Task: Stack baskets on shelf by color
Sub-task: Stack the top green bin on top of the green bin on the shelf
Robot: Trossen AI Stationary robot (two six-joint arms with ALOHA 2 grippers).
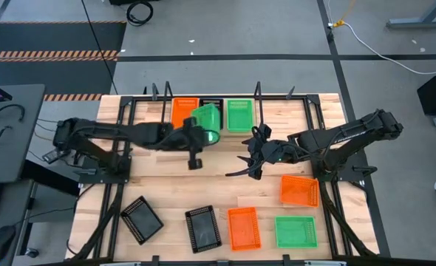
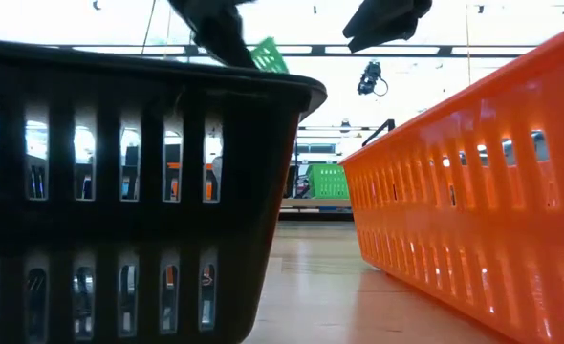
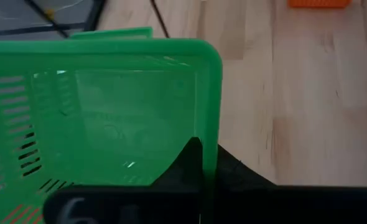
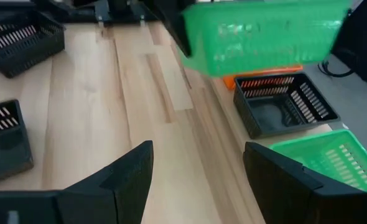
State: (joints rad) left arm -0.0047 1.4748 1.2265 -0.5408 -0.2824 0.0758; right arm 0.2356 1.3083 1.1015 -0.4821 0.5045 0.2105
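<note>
My left gripper (image 1: 200,133) is shut on a green basket (image 1: 208,121), carried tilted above the shelf (image 1: 258,96) at the table's far edge. On the shelf sit an orange basket (image 1: 182,109), a black basket (image 1: 211,103) and a green basket (image 1: 239,116), side by side. The right wrist view shows the held green basket (image 4: 264,34) over the orange basket (image 4: 264,79) and next to the black basket (image 4: 283,109). My right gripper (image 1: 249,158) (image 4: 199,168) hangs open over the table's middle, empty. My left gripper (image 3: 202,171) pinches one end wall of the green basket at its rim (image 3: 209,118), with one finger (image 3: 190,158) inside the basket and the other outside. The basket is lifted clear of shelf and table and sits tilted in the hold.
On the near half of the table lie two black baskets (image 1: 141,219) (image 1: 203,227), two orange baskets (image 1: 242,227) (image 1: 299,190) and a green basket (image 1: 295,231). The low view looks between a black basket (image 2: 119,191) and an orange basket (image 2: 483,191). Bare wood lies mid-table.
</note>
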